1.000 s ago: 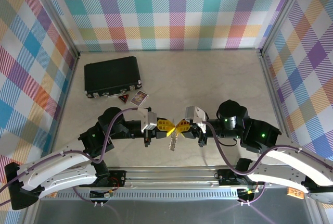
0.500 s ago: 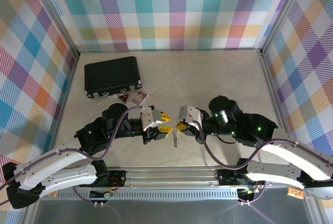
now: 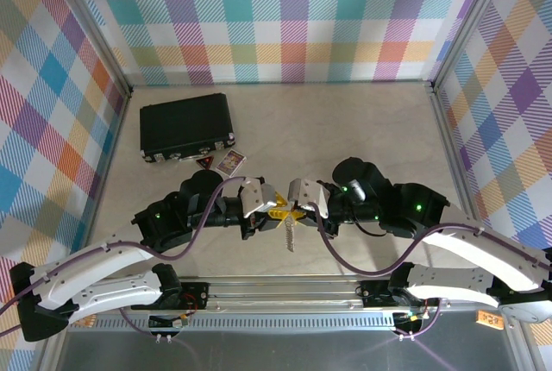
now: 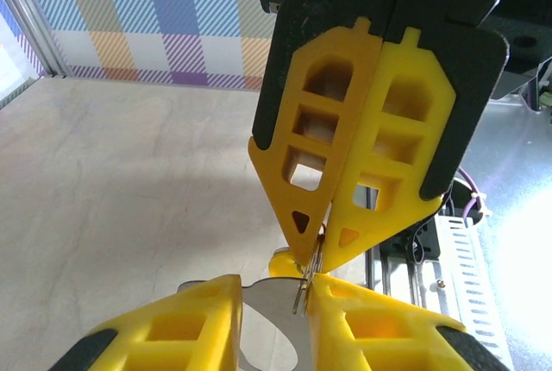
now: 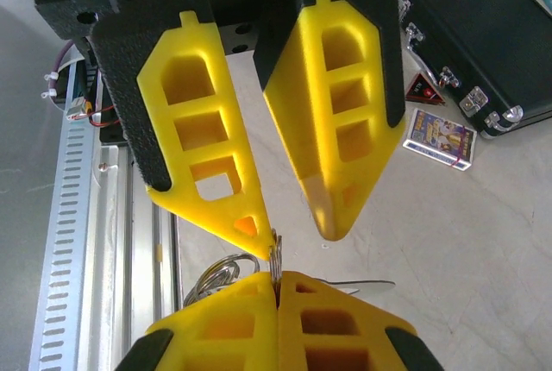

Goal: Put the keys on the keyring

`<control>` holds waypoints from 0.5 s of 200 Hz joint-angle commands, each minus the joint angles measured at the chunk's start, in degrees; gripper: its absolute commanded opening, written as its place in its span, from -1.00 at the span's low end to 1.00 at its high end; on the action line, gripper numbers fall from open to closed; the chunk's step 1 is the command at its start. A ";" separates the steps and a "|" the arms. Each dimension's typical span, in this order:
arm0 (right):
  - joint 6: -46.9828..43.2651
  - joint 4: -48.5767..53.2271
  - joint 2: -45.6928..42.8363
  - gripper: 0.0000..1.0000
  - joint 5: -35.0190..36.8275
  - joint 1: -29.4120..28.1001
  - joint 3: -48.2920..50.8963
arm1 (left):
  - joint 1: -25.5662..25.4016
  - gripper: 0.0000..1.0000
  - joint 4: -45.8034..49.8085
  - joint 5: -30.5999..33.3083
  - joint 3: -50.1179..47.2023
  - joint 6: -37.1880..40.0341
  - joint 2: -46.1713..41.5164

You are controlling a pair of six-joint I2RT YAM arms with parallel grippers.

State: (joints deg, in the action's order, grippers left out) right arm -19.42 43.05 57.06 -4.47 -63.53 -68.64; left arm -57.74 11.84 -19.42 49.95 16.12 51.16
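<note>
— Where's the keyring (image 5: 274, 254)?
— Pinched edge-on between the fingertips of the right gripper (image 5: 277, 283), which are pressed together on it, above the near middle of the table (image 3: 345, 129).
— And the left gripper (image 3: 276, 206)?
— Tip to tip with the right one. Its jaws stand apart, gripping nothing; in the right wrist view one fingertip (image 5: 257, 226) touches the top of the ring and the other is clear of it.
— The keys (image 3: 289, 235)?
— Hanging from the ring, just below the two grippers in the top view.
— Anything else?
— A black case (image 3: 186, 126) at the far left, with cards (image 3: 230, 161) just beside it.
</note>
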 commanded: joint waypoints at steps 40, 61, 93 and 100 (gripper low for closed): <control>-0.80 -1.34 -0.23 -1.00 -2.21 -0.68 -1.24 | -0.23 -0.81 -4.07 -2.40 0.33 -0.31 0.61; -0.44 -1.72 -0.76 -1.00 -2.48 -0.63 -1.06 | -0.18 -1.00 -5.07 -2.29 -0.32 -0.33 -0.40; 0.98 -2.62 -1.62 -1.00 -2.52 -0.68 -0.68 | -0.12 -1.00 -8.09 -2.47 -1.38 -1.59 -2.32; 1.62 -3.26 -2.04 -0.89 -2.39 -0.64 -0.25 | -0.19 -1.00 -8.96 -2.92 -1.70 -2.11 -2.72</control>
State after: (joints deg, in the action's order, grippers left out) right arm -19.11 42.06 56.51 -4.56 -63.46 -68.64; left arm -57.74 9.96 -21.56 49.23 15.88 50.59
